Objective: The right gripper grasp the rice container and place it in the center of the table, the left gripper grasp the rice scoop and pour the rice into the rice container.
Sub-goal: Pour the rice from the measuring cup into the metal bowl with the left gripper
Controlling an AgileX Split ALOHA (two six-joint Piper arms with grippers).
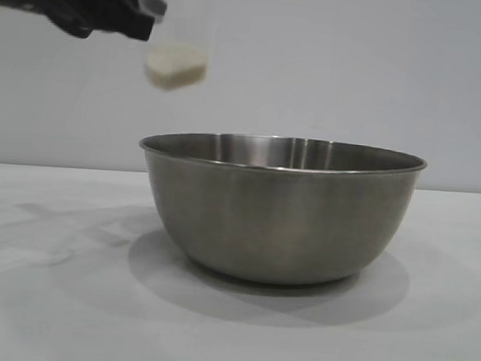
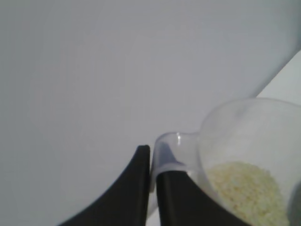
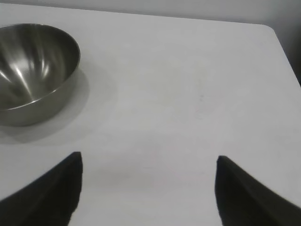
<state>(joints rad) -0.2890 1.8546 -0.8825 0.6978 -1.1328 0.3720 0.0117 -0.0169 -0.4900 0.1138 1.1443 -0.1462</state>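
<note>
Rice container [image 1: 279,212] set mid-desk [image 1: 42,299]; left pincer [image 2: 150,162] clamped on rice scoop [image 1: 178,52] w/ rice [image 1: 176,67] aloft, unpoured; right pincer [image 3: 148,188] apart, idle.

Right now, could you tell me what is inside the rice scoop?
The rice scoop, held by the left claw, has off-white rice in its lower part. The scoop's bottom is covered by the grains.

No readable text, label, brand, number or sign appears on anything.
</note>
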